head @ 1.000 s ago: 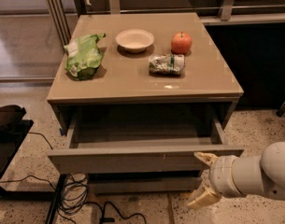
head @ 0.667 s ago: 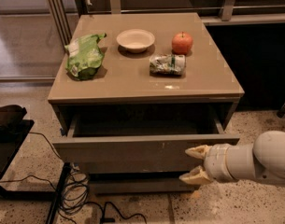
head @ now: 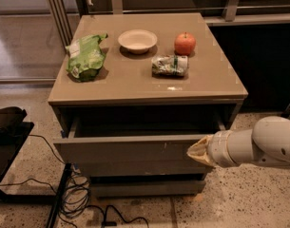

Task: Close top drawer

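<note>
The top drawer (head: pixel 130 148) of the tan cabinet stands partly open, its flat grey-brown front pulled out from under the tabletop and its inside dark. My gripper (head: pixel 192 151) is at the right end of the drawer front, pointing left, and its pale tip touches the front. Its fingers are drawn together into one point and hold nothing. The white arm (head: pixel 263 144) reaches in from the right edge.
On the tabletop (head: pixel 135 82) lie a green chip bag (head: pixel 86 56), a white bowl (head: pixel 137 40), a red apple (head: pixel 185 43) and a crushed can (head: pixel 169 65). A darker lower drawer front (head: pixel 144 186) sits below. Black cables (head: pixel 78 198) and a black stand (head: pixel 6 137) are on the floor at left.
The gripper has moved forward onto the drawer front, and its fingers have come together. The drawer has slid back somewhat towards the cabinet.
</note>
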Available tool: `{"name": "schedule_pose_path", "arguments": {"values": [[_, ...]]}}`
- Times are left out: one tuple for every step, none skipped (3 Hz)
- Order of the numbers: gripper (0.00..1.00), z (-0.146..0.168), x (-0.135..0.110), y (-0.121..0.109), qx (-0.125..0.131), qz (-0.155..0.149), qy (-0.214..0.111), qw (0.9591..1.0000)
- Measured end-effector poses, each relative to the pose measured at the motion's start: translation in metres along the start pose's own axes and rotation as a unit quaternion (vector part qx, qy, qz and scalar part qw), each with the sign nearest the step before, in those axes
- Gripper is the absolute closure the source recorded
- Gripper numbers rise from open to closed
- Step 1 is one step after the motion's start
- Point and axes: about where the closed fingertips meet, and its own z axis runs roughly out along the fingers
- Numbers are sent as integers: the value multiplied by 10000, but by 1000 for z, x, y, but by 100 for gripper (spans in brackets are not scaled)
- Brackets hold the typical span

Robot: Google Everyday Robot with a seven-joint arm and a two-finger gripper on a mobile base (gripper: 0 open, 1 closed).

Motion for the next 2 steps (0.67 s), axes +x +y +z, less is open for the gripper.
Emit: {"name": "schedule_pose_path", "arguments": {"values": [[39, 0, 0, 0, -1, 1, -1, 10000], [16, 0, 0, 0, -1, 1, -1, 10000]]}}
